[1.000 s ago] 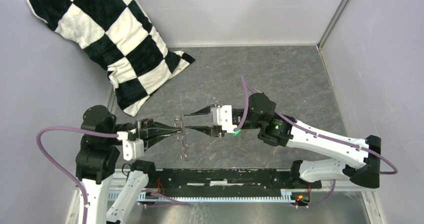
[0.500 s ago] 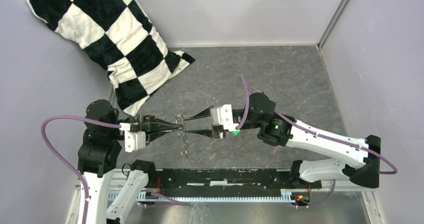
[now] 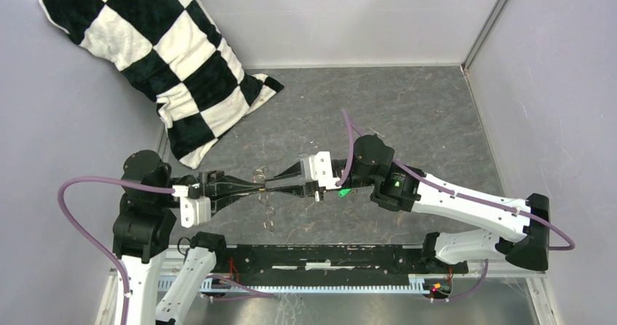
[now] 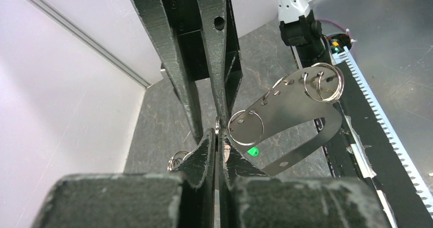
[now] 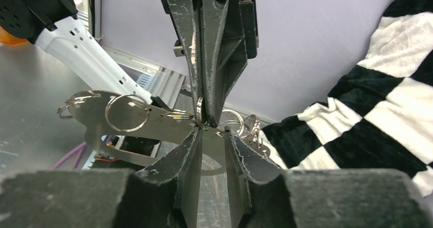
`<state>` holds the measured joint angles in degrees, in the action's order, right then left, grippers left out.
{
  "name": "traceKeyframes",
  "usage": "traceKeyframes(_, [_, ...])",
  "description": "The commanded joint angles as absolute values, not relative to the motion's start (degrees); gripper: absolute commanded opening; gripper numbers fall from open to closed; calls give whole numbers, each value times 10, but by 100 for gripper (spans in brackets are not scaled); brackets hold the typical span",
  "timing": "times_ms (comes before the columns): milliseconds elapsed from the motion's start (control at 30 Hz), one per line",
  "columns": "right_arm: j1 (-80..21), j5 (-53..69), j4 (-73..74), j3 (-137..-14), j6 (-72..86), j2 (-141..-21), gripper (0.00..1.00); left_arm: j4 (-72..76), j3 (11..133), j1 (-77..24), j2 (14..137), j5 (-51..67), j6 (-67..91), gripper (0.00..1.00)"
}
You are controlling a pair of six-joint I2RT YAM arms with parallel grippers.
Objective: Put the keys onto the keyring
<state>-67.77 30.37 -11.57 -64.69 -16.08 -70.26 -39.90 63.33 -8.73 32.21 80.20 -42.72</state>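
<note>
Grey table (image 3: 407,107); keyring (image 4: 296,105) pinched by left gripper (image 4: 218,136), maybe between right gripper's (image 5: 212,131) narrow jaws.

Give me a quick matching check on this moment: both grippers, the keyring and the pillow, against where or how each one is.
Things:
1. left gripper
2. right gripper
3. keyring
4. checkered pillow

Places or states:
A. propped in the far left corner
B. jaws apart, one on either side of the keyring
C. jaws shut on the keyring
D. hanging in the air where the two arms meet

Pairs: 1-C; 2-B; 3-D; 4-A
</note>
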Motion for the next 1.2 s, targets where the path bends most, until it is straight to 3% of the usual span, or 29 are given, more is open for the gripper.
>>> traceKeyframes(0, [-678, 287, -110, -680, -165, -697, 35, -383, 617, -86, 305, 822, -422, 2])
traceKeyframes(67, [-678, 273, -93, -683, -179, -689, 43, -383, 616, -86, 304, 821, -418, 2])
traceKeyframes(167, [-677, 247, -67, -684, -202, -673, 45, -382, 616, -86, 300, 822, -415, 2])
traceKeyframes(1167, [-671, 326, -120, -678, -145, -708, 42, -383, 617, -86, 302, 821, -410, 2])
